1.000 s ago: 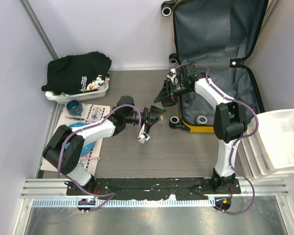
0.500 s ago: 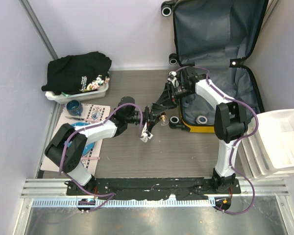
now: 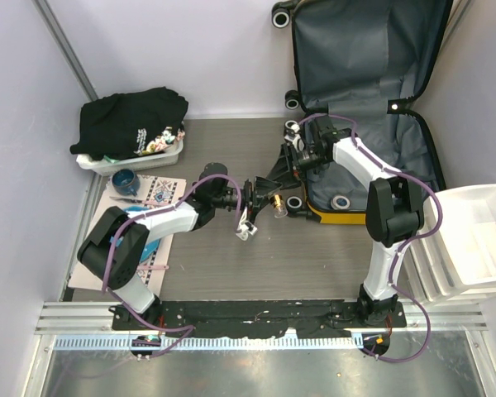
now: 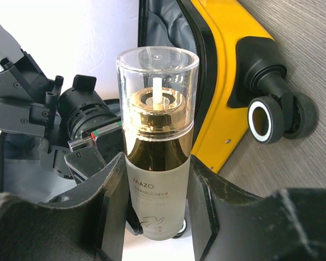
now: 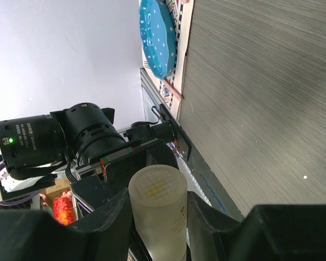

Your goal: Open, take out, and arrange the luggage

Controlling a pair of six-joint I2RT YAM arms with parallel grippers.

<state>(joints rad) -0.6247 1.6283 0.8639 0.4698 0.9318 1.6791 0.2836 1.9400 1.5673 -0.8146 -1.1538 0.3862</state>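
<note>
The luggage (image 3: 372,74) stands open at the back right, its grey lining showing and its yellow shell (image 4: 228,65) resting on black wheels (image 4: 266,117). A frosted glass bottle (image 4: 157,179) with a gold pump and a clear cap hangs over the floor just left of the case, also visible from above as the bottle (image 3: 274,205). My left gripper (image 4: 157,160) is shut on its lower body, cap pointing away. My right gripper (image 5: 158,198) is shut on the same bottle (image 5: 157,190), base end outward. From above, the left gripper (image 3: 256,200) and right gripper (image 3: 283,175) meet there.
A white basket (image 3: 107,165) heaped with black clothing (image 3: 132,120) sits at the back left. In front of it lie a blue cup (image 3: 123,178), a blue plate (image 5: 158,35) and a patterned mat (image 3: 161,194). White drawer bins (image 3: 475,240) stand at the right edge.
The two grippers have come together left of the case. The left jaws widened and then closed round the bottle. The right arm moved slightly toward the front.
</note>
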